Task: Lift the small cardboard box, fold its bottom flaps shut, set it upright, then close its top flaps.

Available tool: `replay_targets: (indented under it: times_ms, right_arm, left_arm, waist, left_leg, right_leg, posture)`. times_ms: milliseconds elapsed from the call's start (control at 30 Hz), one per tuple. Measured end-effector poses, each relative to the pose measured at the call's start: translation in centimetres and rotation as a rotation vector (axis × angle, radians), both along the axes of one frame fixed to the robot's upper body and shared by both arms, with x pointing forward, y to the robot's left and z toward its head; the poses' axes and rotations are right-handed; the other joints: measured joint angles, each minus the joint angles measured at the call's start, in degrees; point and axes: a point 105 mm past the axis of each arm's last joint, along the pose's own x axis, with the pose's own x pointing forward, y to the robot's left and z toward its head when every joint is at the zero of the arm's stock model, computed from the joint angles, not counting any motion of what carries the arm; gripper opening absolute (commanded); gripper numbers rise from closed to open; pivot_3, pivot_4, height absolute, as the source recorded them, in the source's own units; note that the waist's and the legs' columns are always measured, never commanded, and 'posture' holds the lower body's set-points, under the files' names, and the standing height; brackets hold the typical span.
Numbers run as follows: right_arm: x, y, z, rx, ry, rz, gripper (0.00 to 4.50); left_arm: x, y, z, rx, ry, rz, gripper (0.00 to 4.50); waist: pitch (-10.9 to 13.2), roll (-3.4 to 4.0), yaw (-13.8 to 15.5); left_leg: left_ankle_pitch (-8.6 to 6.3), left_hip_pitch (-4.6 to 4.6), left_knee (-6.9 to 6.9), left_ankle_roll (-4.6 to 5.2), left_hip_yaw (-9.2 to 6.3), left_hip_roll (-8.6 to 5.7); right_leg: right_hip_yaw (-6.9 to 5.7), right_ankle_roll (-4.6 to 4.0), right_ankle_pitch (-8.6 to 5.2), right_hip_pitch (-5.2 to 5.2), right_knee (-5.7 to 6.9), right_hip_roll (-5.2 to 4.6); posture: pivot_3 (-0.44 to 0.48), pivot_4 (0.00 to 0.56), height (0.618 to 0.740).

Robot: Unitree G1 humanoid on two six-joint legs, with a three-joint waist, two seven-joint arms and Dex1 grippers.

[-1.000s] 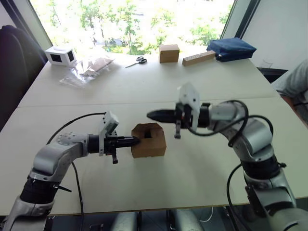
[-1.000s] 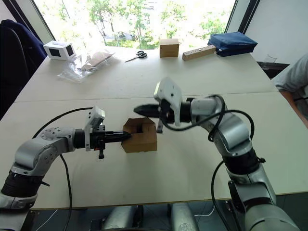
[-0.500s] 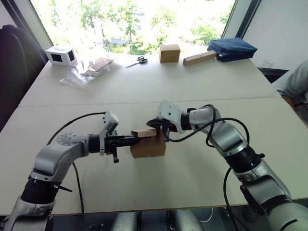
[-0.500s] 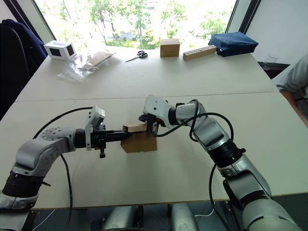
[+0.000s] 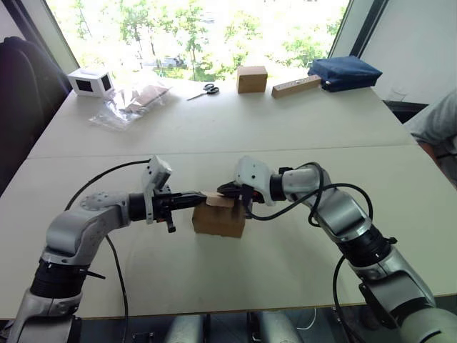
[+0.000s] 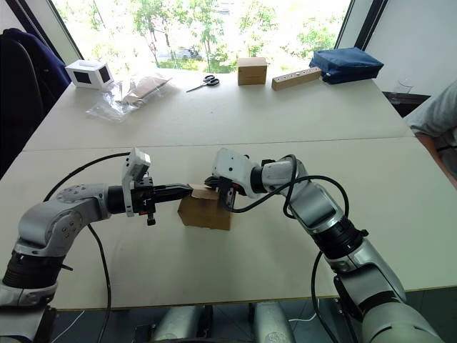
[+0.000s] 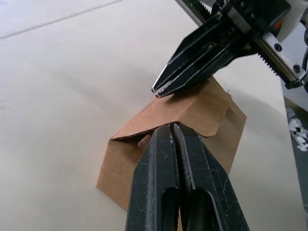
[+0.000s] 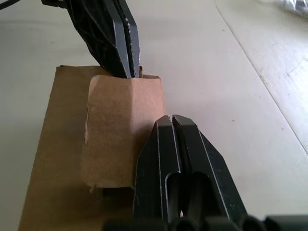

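Note:
The small cardboard box (image 5: 218,219) stands on the table between my two arms, with a top flap (image 8: 120,126) folded over its opening. My left gripper (image 5: 197,199) is shut, and its tip meets the box's upper left edge. My right gripper (image 5: 226,190) is also shut, and its fingertips rest on top of that flap from the right. In the left wrist view my shut left gripper (image 7: 172,127) points at the flap's edge, with the right gripper (image 7: 159,89) just beyond it. The inside of the box is hidden.
Along the far edge of the table lie a white box with dark panels (image 5: 89,82), a plastic bag (image 5: 132,103), scissors (image 5: 206,90), a tan cube (image 5: 250,78), a wooden block (image 5: 295,86) and a blue bag (image 5: 343,71). A person's sleeve (image 5: 439,125) shows at the right.
My left gripper has barely moved and is still by the box's upper left edge. The right gripper has pushed the top flap lower, so it lies flatter over the opening.

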Motion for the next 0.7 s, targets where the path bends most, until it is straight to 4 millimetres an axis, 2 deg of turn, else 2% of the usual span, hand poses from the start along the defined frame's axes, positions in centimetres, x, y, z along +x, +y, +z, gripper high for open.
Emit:
replay_targets:
  times_ms: [200,400,700]
  right_arm:
    - [0.1,-0.1,0.2,0.008,-0.009,-0.009,0.0]
    - [0.1,-0.1,0.2,0.01,-0.009,-0.013,0.0]
    - [0.5,-0.2,0.6,0.025,-0.045,-0.037,0.0]
  left_arm:
    - [0.9,-0.3,0.6,-0.036,-0.002,0.021,0.07]
    - [0.8,0.6,0.9,-0.026,0.004,0.024,0.07]
    - [-0.6,1.4,0.0,0.014,0.051,-0.025,0.07]
  waist:
    - [0.0,0.0,0.0]
    - [0.0,0.0,-0.1]
    - [0.0,0.0,-0.1]
  left_leg:
    - [0.03,0.0,0.0,-0.05,0.0,0.0]
    - [0.16,0.0,-0.03,-0.28,0.0,0.01]
    - [0.15,-0.01,-0.03,-0.26,0.0,0.0]
  right_leg:
    - [0.0,0.0,0.0,0.0,0.0,0.0]
    - [0.0,0.0,0.0,-0.02,0.0,0.01]
    - [0.0,0.0,0.0,-0.02,-0.02,0.0]
  posture:
    - [0.0,0.15,0.74]
    - [0.0,0.15,0.74]
    - [0.0,0.15,0.74]
